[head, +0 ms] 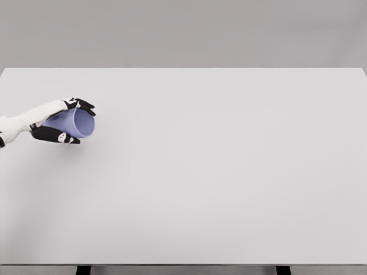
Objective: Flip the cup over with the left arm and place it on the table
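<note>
Mid-flip: cup [74, 124] gripped in left hand [60, 121], near table [229, 172] left edge.
Lying sideways, mouth toward the right, fingers wrapped above and below. Next, probably: rotate wrist until upright, lower, release. Contact with table unclear; cup base hidden by palm; forearm cut off at frame edge.

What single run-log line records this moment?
left hand: shut on cup | cup: tilted sideways, mouth facing right | table: cup not placed | right arm: unseen

Your left arm reaches in alone.
Your left hand [63, 121] sits at the far left, wrist rolled sideways, dark fingers [57, 136] curled closed around what it grips.
</note>
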Controlling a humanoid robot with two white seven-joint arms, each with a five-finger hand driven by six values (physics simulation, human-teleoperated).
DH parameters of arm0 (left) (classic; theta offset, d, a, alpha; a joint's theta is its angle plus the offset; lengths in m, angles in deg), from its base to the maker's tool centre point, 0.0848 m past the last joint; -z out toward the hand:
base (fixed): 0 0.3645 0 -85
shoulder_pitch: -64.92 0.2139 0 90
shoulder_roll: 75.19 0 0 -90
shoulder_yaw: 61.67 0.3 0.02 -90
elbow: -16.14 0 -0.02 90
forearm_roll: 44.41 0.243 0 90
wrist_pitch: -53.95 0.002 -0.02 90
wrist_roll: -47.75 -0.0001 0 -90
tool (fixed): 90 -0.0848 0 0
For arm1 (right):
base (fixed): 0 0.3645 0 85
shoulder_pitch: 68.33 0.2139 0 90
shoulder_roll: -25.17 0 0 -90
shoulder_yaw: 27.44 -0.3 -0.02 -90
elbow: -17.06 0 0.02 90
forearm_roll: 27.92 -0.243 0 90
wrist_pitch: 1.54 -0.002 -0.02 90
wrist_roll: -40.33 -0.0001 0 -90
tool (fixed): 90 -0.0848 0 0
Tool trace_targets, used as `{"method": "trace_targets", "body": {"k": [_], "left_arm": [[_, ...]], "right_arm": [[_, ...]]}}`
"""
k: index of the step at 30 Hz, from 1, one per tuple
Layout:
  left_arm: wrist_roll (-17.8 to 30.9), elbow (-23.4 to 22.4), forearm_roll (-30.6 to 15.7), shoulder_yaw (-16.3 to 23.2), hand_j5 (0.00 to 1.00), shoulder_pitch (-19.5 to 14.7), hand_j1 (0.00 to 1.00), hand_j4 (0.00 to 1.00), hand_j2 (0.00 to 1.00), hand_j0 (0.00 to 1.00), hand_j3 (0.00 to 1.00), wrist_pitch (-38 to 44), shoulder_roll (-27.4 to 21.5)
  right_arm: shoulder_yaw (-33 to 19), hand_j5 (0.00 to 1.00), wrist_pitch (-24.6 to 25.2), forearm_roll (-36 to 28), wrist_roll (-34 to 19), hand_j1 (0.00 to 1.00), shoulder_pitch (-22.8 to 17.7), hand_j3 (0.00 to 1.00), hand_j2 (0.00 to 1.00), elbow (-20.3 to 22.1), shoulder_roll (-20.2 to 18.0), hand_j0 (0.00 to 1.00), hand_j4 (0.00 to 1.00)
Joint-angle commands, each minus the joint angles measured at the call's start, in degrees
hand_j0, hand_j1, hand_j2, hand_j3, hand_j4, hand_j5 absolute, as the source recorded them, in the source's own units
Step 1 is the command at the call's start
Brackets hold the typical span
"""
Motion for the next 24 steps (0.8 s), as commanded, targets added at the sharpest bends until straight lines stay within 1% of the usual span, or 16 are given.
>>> {"method": "trace_targets", "body": {"k": [1,3,8,15,24], "left_arm": [[-0.03,0.06,-1.97,-0.11,0.67,0.00,0.67,0.67,0.67,0.67,0.67,-0.29,0.39],[-0.03,-0.29,-3.81,-0.11,0.67,0.00,0.67,0.67,0.67,0.67,0.67,-1.61,1.09],[-0.03,-0.29,-6.45,-0.11,0.68,0.00,0.68,0.68,0.68,0.68,0.68,-2.93,2.85],[-0.03,-0.29,-6.98,-0.11,0.68,0.00,0.68,0.68,0.68,0.68,0.68,-5.83,6.19],[-0.03,-0.38,-9.44,-0.20,0.69,0.44,0.69,0.69,0.69,0.69,0.69,-7.15,9.97]], "right_arm": [[-0.01,1.00,0.00,-0.03,-0.03,1.00,0.00,1.00,1.00,0.00,0.00,1.00,1.00],[-0.01,1.00,0.00,-0.03,-0.03,1.00,0.09,1.00,1.00,0.00,0.00,1.00,1.00],[-0.01,1.00,0.00,-0.03,-0.03,1.00,0.00,1.00,1.00,0.00,0.00,1.00,1.00],[-0.01,1.00,0.00,-0.03,0.06,1.00,0.00,1.00,1.00,0.00,0.00,1.00,1.00],[-0.01,1.00,0.00,-0.03,-0.03,1.00,0.00,1.00,1.00,0.00,0.00,1.00,1.00]]}}
